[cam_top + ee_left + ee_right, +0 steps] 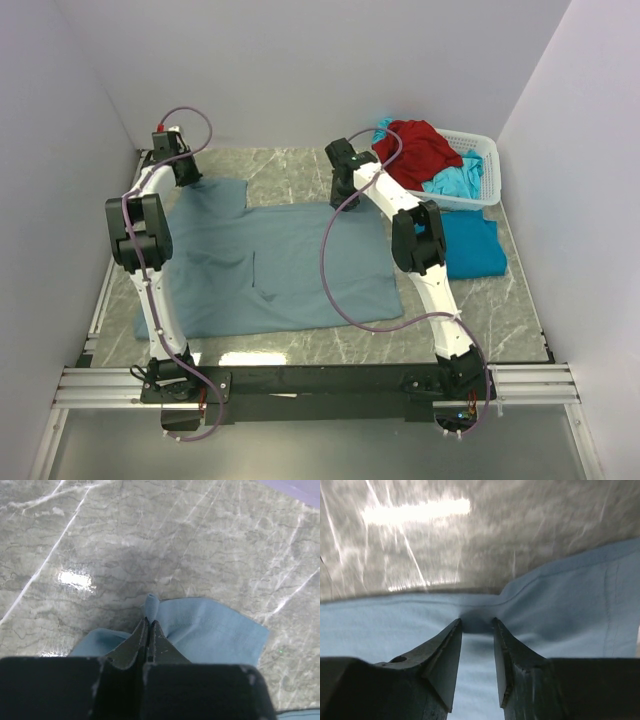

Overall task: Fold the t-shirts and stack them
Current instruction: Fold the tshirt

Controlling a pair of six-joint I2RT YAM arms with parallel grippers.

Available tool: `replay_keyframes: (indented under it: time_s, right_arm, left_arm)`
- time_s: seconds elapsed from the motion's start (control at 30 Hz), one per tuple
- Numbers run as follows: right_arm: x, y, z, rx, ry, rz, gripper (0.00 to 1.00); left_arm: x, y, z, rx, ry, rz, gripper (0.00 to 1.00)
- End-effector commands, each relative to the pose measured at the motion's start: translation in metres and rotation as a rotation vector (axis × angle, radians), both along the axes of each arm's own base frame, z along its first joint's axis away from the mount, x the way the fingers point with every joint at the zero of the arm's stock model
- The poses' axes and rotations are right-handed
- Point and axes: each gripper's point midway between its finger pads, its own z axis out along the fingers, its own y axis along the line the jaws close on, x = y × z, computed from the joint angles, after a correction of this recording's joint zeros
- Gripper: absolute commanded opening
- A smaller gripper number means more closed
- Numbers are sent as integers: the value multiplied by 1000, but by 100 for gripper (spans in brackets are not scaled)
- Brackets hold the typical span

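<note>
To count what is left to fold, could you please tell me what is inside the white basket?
A red t-shirt lies heaped over a turquoise t-shirt in the basket; anything beneath them is covered.

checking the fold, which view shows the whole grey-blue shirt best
The top external view: the grey-blue shirt lies spread out, nearly all visible. The left wrist view shows only one corner, the right wrist view only an edge strip.
</note>
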Motion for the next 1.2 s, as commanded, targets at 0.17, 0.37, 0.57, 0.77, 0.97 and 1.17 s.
replay_keyframes:
  time_s: [0.17, 0.37, 0.57, 0.77, 0.97, 1.17]
  right_arm:
    - [-32, 0, -19, 12, 193, 84, 31]
    - [-29, -1, -18, 9, 174, 76, 0]
    - [-10, -13, 2, -61, 29, 60, 0]
    - [11, 5, 55, -33, -220, 110, 0]
    - [4, 9, 73, -61, -316, 130, 0]
    - [-13, 11, 80, -63, -355, 130, 0]
  left_arm:
    - [2, -4, 61, -30, -110, 3, 0]
    - [-1, -3, 66, -23, -111, 1, 0]
    - [-6, -11, 74, -50, -132, -24, 0]
    - [-26, -20, 96, -90, -190, -29, 0]
    - [-67, -34, 104, -145, -241, -29, 0]
    - [-109, -40, 103, -179, -248, 7, 0]
